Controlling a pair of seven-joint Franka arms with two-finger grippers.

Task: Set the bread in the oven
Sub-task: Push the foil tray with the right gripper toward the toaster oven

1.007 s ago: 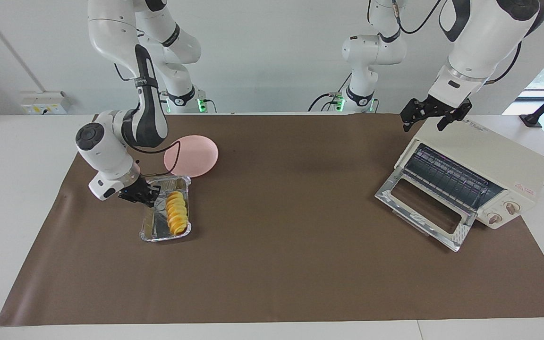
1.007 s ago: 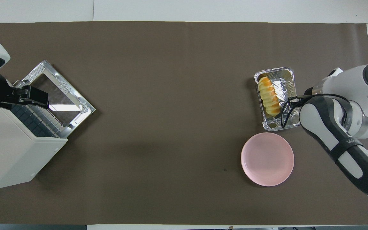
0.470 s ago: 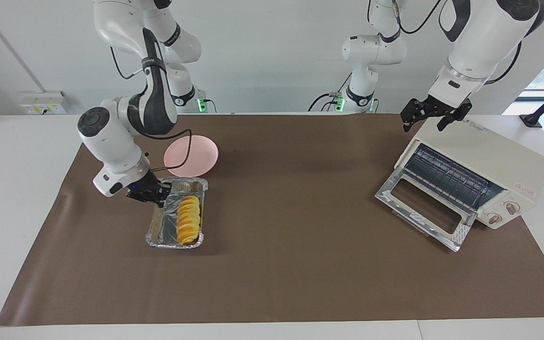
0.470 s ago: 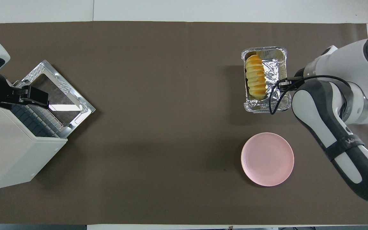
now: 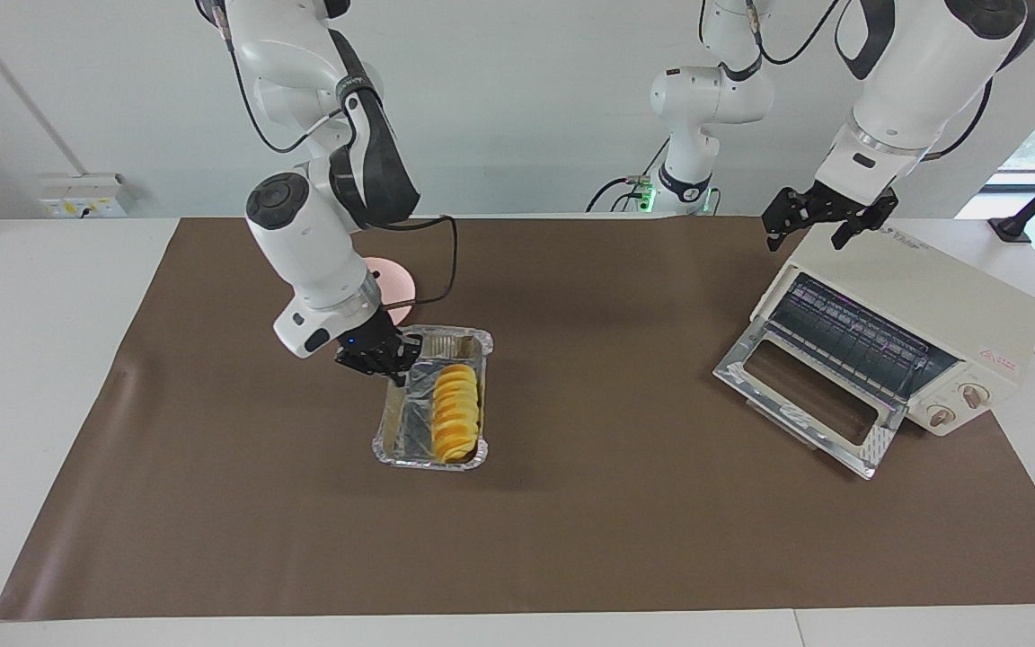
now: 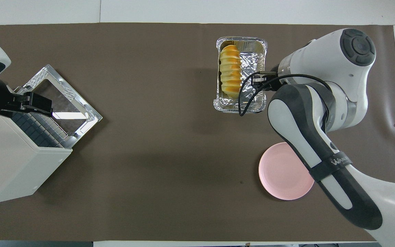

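Foil tray (image 5: 432, 415) is gripped at its rim by the right claw (image 5: 384, 358), clenched on the long wall toward the right arm's end of the table (image 5: 571, 539). The bread (image 5: 456, 412) lies inside the tray, just beside the claw on the side toward the oven (image 5: 895, 346). The tray appears raised off the table, a shadow showing under it. The pink plate (image 6: 283, 175) sits under the right arm. The oven is well apart from the right claw, toward the left arm's end; door is seen folded down, rack exposed. The left claw (image 5: 827, 218) hangs over the oven's top corner, fingers spread, holding nothing; arm waiting.

Step judged: tray with bread being carried to the oven. Tray should be kept level so the loaf is not rolled out; thin foil could be bent by a one-sided grip. Tray's short end should be lined up with the oven opening.

Grey lettering is seen on the oven's top near the left claw, and a red mark on its front panel; neither can be read. Writing on the right arm's band is too small to be read.
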